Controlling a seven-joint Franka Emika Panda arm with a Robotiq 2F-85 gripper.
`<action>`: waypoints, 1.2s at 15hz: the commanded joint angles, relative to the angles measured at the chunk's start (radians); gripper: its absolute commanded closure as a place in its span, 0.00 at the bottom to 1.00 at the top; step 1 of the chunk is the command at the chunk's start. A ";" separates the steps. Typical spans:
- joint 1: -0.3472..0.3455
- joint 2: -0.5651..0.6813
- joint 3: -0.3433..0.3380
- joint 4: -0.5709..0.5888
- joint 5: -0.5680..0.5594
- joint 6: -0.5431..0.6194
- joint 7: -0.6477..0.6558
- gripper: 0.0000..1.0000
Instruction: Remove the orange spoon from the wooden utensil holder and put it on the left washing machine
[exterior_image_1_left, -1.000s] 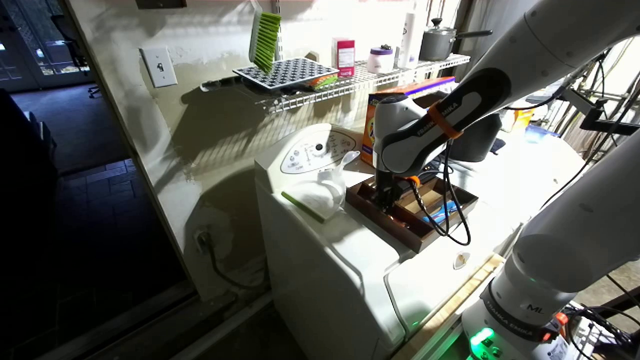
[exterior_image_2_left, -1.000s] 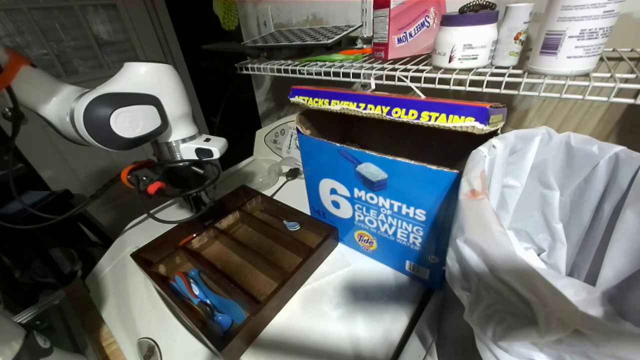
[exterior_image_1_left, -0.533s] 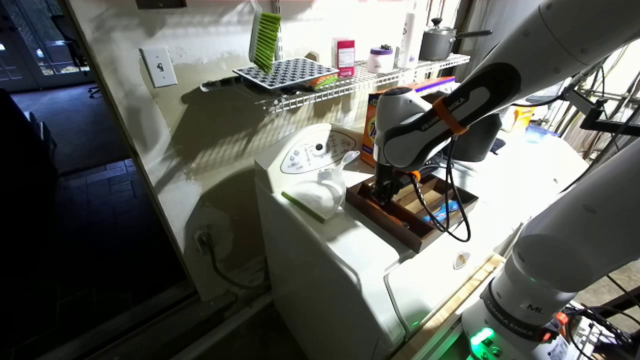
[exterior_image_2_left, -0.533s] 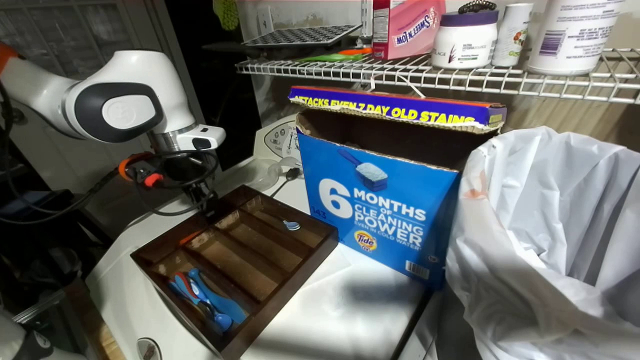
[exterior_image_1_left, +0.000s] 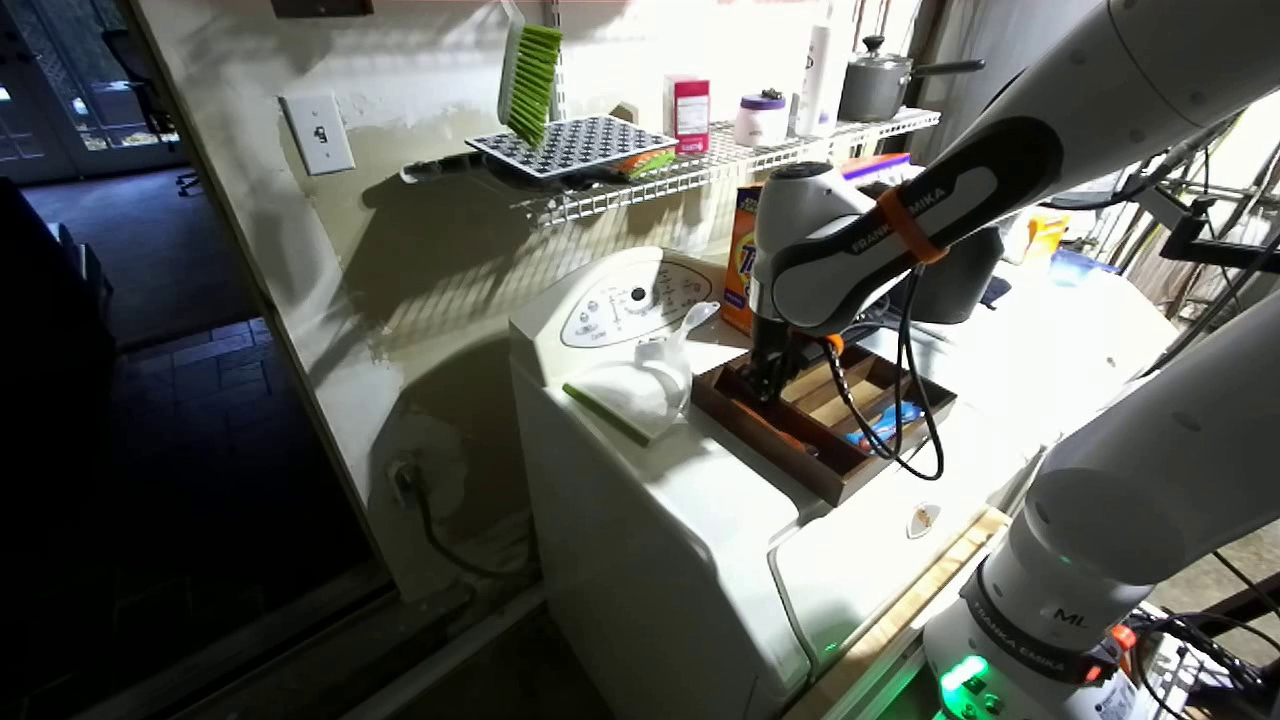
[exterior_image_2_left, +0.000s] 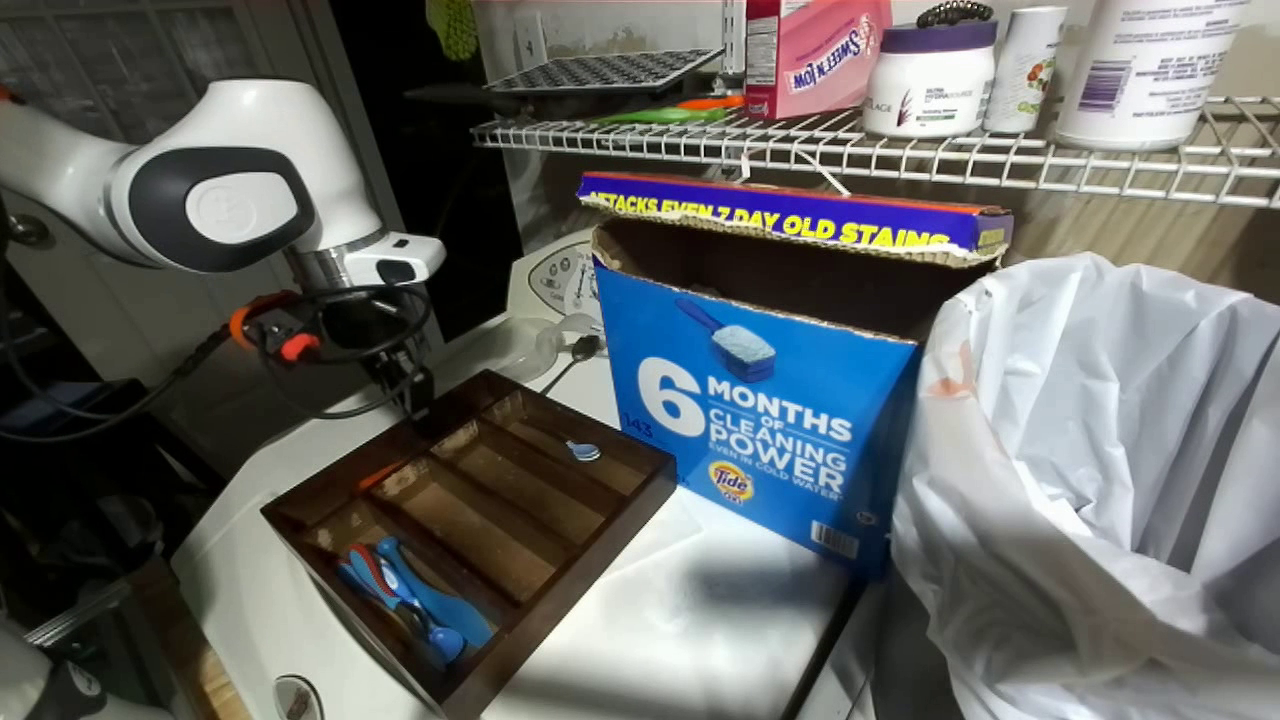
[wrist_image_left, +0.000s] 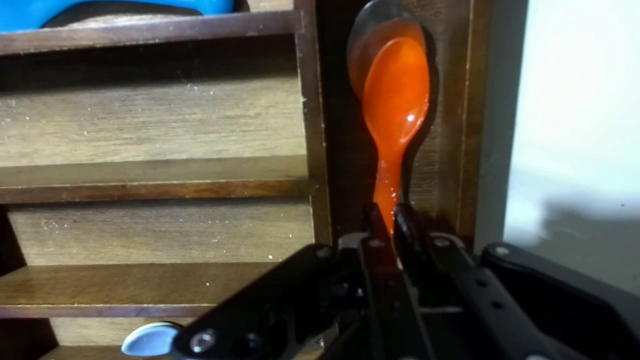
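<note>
Patchy wall, with a loaded wire shelf running along it: this is a tight laundry corner. On what I take to be the left washing machine sits the wooden utensil holder. Down its long side slot lies the orange spoon, bowl pointing away from the pincer, which looks clenched on the handle, a tip either side of it. Beyond the orange bowl peeks a grey metal-looking spoon, partly covered by it; whether the two touch, I can't tell from here.

So the step in hand, as I judge it, is getting the orange spoon up and out. I'd hold the squeeze steady and go straight up before any sideways travel. Held by its handle, the spoon will likely droop at the bowl, so that end needs extra height to clear the holder's outer side; drag it early and it could twist in the grip or bring the grey one along. Watch the braided cable hanging near the holder, too. Then I'd set it down low and gently on the white strip between holder and machine edge, well short of the clear plastic jug, and let go only once it lies flat.
</note>
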 joint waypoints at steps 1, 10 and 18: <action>-0.004 0.009 0.007 -0.001 0.002 -0.008 -0.008 0.79; -0.003 0.056 0.006 0.009 0.003 -0.002 -0.004 0.93; -0.002 0.089 0.005 0.017 0.001 -0.001 -0.002 0.86</action>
